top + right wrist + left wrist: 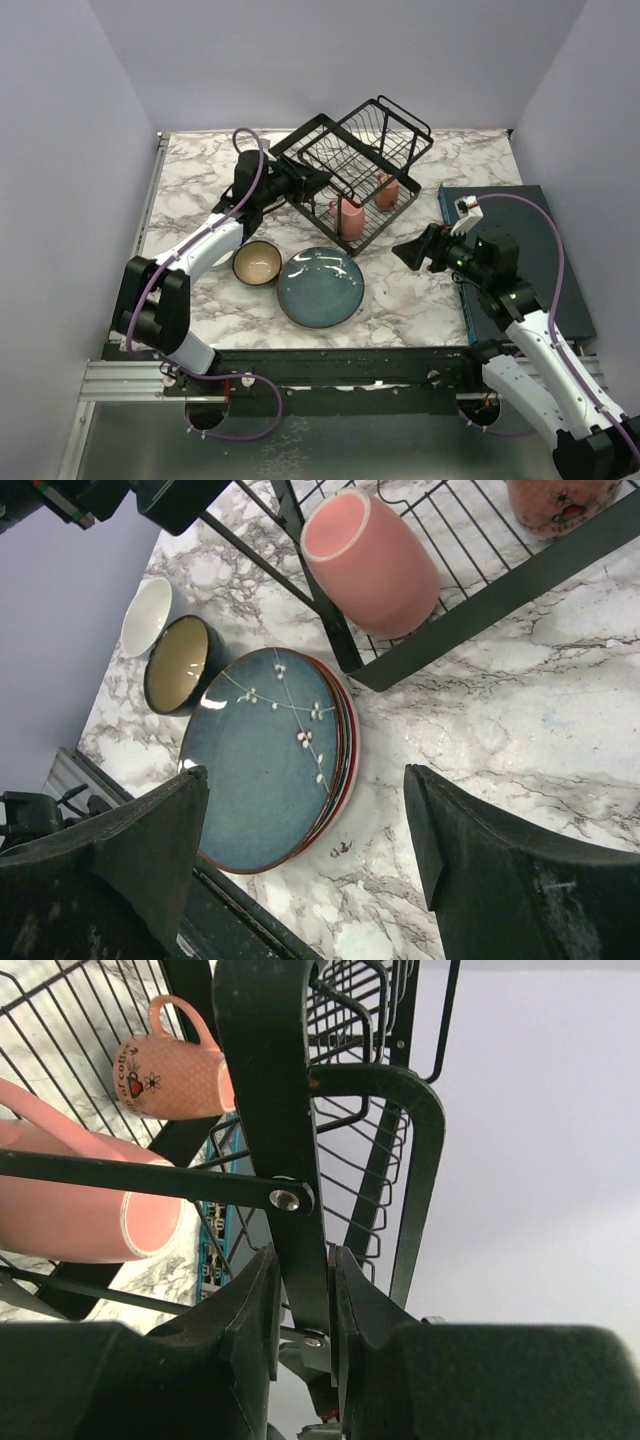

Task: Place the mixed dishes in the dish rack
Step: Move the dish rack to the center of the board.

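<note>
While the left gripper [303,1260] is clamped on an upright strut of the dish rack [265,1060], the step in hand is judged to be steadying the rack before loading. Outside the rack sit the white bowl [148,615], the dark bowl [257,263] and the plate stack [321,287], teal plate uppermost. The rack's lower tray holds the near pink mug [370,565], standing on end, and the far pink mug [170,1065]. The right gripper [305,780] faces the stack with its jaws wide apart. The next move calls for closing on a plate rim.
</note>
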Available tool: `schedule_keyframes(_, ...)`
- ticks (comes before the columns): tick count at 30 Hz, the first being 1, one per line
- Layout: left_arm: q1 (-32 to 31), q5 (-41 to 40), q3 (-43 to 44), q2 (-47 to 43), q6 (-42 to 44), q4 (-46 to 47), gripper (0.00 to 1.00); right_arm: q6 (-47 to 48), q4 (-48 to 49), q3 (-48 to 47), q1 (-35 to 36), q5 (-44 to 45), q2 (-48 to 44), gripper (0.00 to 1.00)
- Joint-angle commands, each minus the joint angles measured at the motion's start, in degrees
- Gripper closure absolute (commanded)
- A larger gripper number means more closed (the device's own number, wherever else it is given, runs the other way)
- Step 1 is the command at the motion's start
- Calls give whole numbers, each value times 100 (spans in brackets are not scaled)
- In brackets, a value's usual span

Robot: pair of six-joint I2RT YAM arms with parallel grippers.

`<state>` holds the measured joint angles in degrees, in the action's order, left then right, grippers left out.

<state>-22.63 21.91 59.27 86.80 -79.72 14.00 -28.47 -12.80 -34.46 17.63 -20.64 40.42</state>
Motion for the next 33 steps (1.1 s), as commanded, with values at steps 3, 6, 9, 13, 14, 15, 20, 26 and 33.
schedule_keyframes(3, 45, 1122, 501, 578, 395, -2, 100, 86, 85, 18, 13, 59, 36, 16)
schedule_keyframes(6, 117, 1439, 740, 703, 609, -238, 100, 103, 76, 6, 8, 80, 64, 16)
schedule_keyframes(9, 187, 1623, 955, 748, 897, -614, 100, 135, 59, -48, 10, 109, 105, 16)
schedule_keyframes(13, 274, 1839, 1196, 750, 1377, -1229, 100, 156, 58, -101, 13, 139, 172, 16)
schedule_keyframes(14, 296, 1899, 1233, 739, 1483, -1371, 100, 157, 56, -106, 13, 147, 191, 16)
schedule_keyframes(15, 328, 1998, 1282, 727, 1599, -1456, 100, 145, 65, -117, 13, 137, 209, 16)
schedule_keyframes(20, 528, 2421, 1351, 680, 2063, -2003, 100, 146, 93, -136, 13, 152, 297, 16)
schedule_keyframes(26, 848, 2814, 1363, 591, 2417, -2365, 100, 120, 146, -165, 13, 130, 453, 16)
schedule_keyframes(33, 1151, 3185, 1555, 513, 2931, -2878, 100, 67, 256, -133, 13, 60, 791, 18)
